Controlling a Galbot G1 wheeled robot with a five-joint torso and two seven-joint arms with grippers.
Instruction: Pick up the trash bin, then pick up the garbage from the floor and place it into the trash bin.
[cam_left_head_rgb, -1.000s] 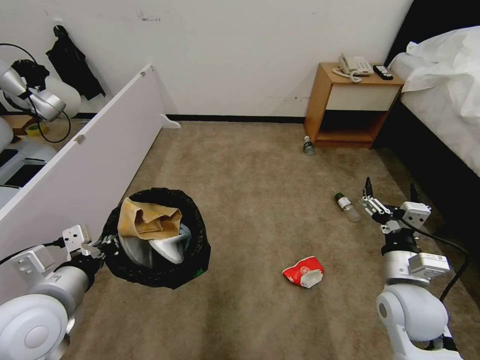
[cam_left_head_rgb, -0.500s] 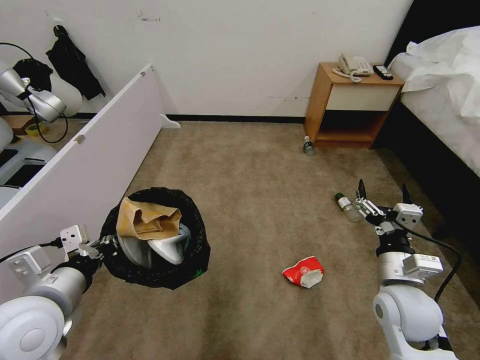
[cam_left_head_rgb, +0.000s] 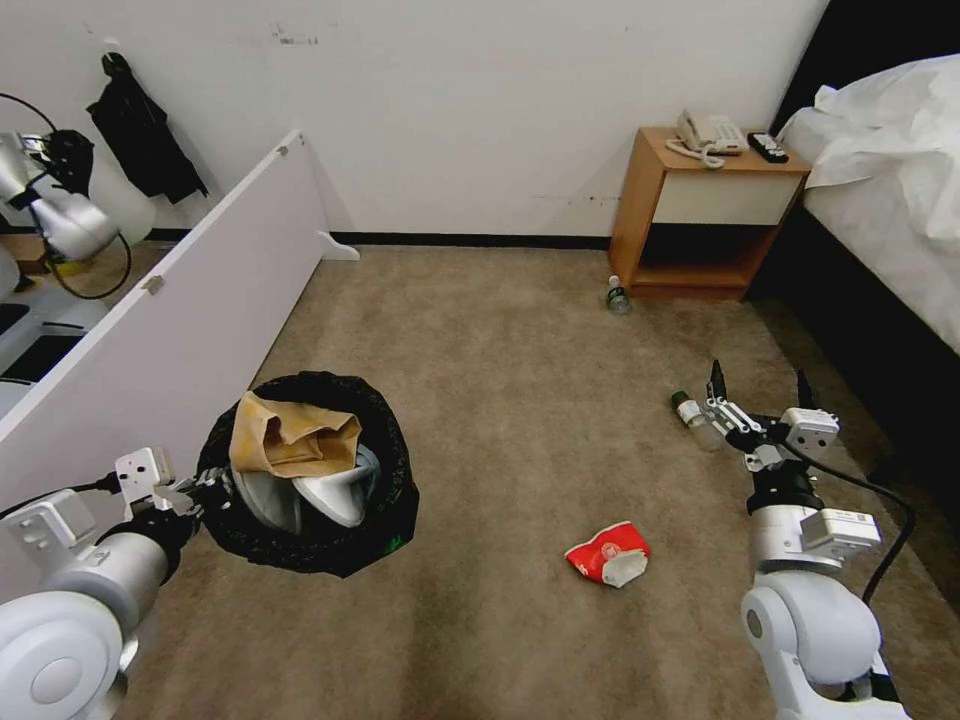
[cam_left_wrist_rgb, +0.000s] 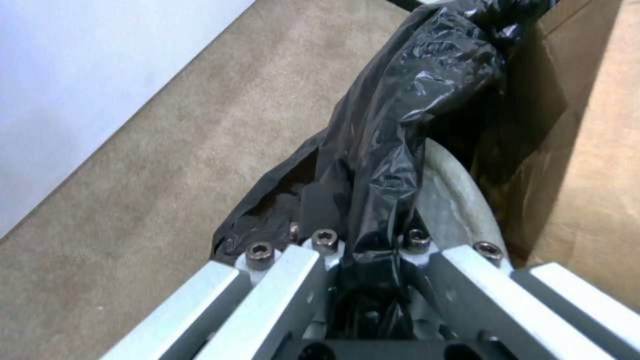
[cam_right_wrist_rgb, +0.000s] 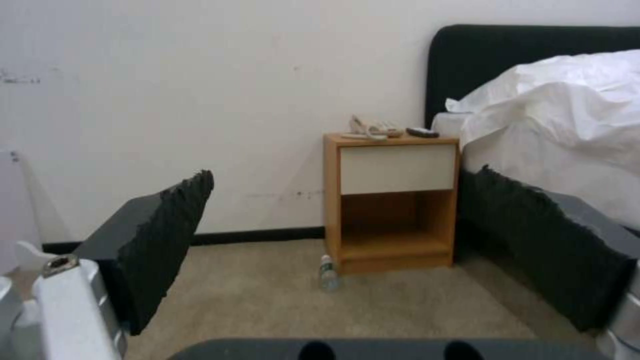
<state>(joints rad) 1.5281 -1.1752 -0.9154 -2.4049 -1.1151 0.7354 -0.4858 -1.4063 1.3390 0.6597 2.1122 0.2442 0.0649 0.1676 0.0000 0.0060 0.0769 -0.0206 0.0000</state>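
The left gripper (cam_left_head_rgb: 195, 492) pinches the black-bagged rim of the trash bin (cam_left_head_rgb: 310, 545), held above the floor (cam_left_head_rgb: 500, 400) at the robot's left; a brown paper bag (cam_left_head_rgb: 290, 440) and white slippers (cam_left_head_rgb: 330, 495) lie inside. A crushed red-and-white wrapper (cam_left_head_rgb: 607, 552) rests on the carpet near the middle. To the right, the right gripper (cam_left_head_rgb: 758, 385), fingers spread, hovers just beside a clear bottle (cam_left_head_rgb: 692, 416). Farther off, a second bottle (cam_left_head_rgb: 617, 295) lies by the nightstand (cam_left_head_rgb: 700, 215).
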